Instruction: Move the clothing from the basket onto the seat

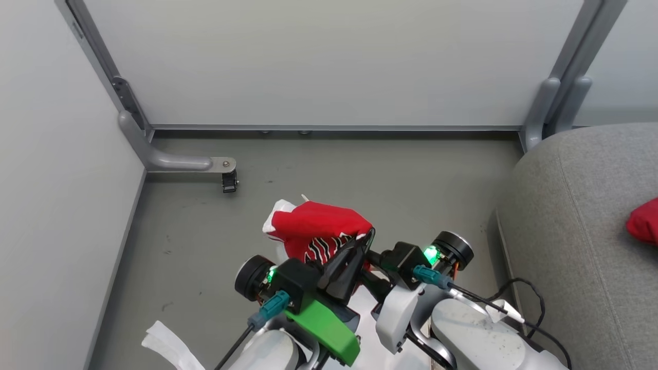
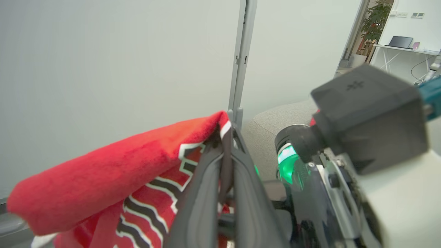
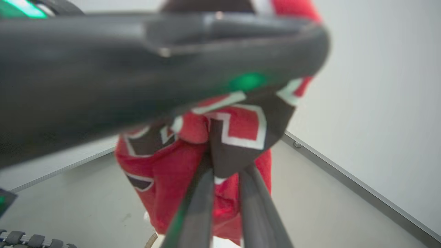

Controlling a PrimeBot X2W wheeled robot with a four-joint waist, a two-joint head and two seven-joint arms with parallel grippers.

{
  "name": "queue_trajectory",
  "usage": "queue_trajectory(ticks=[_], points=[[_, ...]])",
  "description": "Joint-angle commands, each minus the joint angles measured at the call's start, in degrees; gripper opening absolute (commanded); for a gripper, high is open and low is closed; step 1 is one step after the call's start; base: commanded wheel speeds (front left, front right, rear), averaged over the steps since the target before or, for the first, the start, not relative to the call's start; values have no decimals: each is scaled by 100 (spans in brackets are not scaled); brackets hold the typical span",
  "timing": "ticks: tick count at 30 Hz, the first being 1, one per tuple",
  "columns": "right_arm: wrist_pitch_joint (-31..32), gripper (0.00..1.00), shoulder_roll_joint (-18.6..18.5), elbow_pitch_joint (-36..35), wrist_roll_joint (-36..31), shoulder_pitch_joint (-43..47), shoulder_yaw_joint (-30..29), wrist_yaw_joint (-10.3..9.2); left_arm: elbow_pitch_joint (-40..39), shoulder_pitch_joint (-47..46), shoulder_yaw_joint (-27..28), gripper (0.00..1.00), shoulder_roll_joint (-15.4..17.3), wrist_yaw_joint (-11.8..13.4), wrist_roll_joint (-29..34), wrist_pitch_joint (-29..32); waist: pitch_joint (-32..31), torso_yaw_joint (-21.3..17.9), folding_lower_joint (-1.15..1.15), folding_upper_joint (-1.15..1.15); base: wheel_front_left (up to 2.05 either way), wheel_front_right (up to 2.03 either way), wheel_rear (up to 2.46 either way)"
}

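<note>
above floor | jersey long axis left-right | left hand pinching it | right hand pinching it

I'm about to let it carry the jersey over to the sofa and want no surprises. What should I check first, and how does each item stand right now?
1. Left gripper shut on the jersey: ok, cloth is pinched between its fingers.
2. Right gripper shut on the jersey: ok, fabric sits between its fingers.
3. Jersey's lower edge hanging free of snags: cannot tell, it is hidden or blurred.
4. Free room on the seat: ok, bare grey cushion lies on the near side of the plain red garment.
5. Black cable clear of the path to the seat: cannot tell, it loops beside the seat's edge.
</note>
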Motion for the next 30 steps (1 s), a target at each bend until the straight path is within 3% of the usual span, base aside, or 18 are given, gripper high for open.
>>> queue_trajectory(ticks=[1, 3, 4, 5, 6, 10, 21, 30], points=[[-12, 0, -29, -36, 61, 101, -76, -8, 6, -35, 41, 0, -12, -17, -44, -6, -25, 23, 0, 0, 0, 0, 0], [-12, 0, -78, -82, 99, 206, -191, -8, 46, 35, 141, 0, 7, -16, -41, -4, -17, -43, 0, 0, 0, 0, 0], [-12, 0, -108, -106, 106, 244, -242, -8, 57, 54, 177, 25, 10, -16, -23, -4, -10, -87, 0, 0, 0, 0, 0], [-12, 0, -129, -151, 124, 303, -318, -8, 63, 78, 262, 82, 15, -16, 20, -5, -1, -169, 0, 0, 0, 0, 0], [-12, 0, -146, -186, 136, 358, -396, -8, 66, 99, 322, 100, 18, -16, 44, -5, 13, -242, 0, 0, 0, 0, 0], [-12, 0, -239, -378, 134, 638, -823, -8, 76, 169, 513, 100, 29, -16, 203, -4, 107, -708, 0, 0, 0, 0, 0], [-13, 0, -421, -929, 13, 1109, -1550, -8, 123, 68, 957, 100, 24, -16, 369, -5, 508, -2631, 0, 0, 0, 0, 0], [-14, 0, -1019, -1062, -328, 296, -2266, -8, 283, -164, 866, 100, 18, -16, 375, -4, 961, -3335, 0, 0, 0, 0, 0]])
